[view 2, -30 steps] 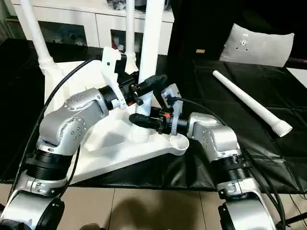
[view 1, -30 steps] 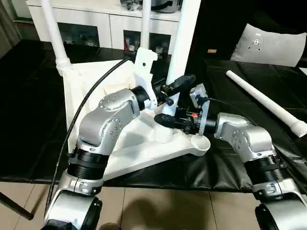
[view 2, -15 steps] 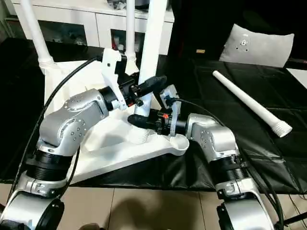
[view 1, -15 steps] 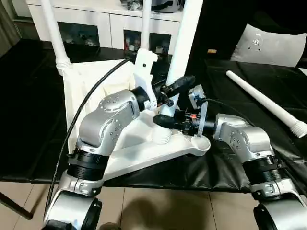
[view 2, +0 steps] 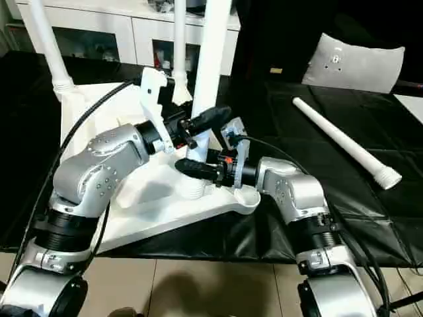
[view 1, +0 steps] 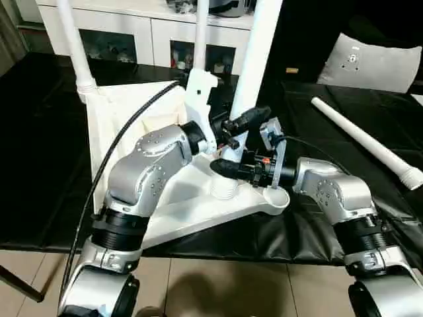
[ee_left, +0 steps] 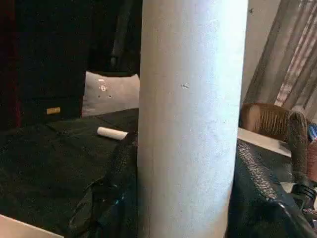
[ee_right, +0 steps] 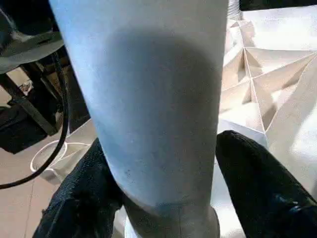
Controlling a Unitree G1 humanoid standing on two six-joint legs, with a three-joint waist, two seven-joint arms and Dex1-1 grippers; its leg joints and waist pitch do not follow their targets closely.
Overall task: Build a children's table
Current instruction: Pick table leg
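Four legs (view 1: pixel 360 140) (three upright), one top (view 1: pixel 125 125).

Upturned white tabletop (view 1: pixel 132 119), three upright legs (view 1: pixel 254 59)

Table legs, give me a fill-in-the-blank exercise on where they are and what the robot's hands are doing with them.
1. The number of legs standing upright in the upside-down table top is ___.
2. The loose leg lies on the black cloth on the robot's ___ side.
3. On the near leg, the left hand sits ___ the right hand.

Missing words: three; right; above
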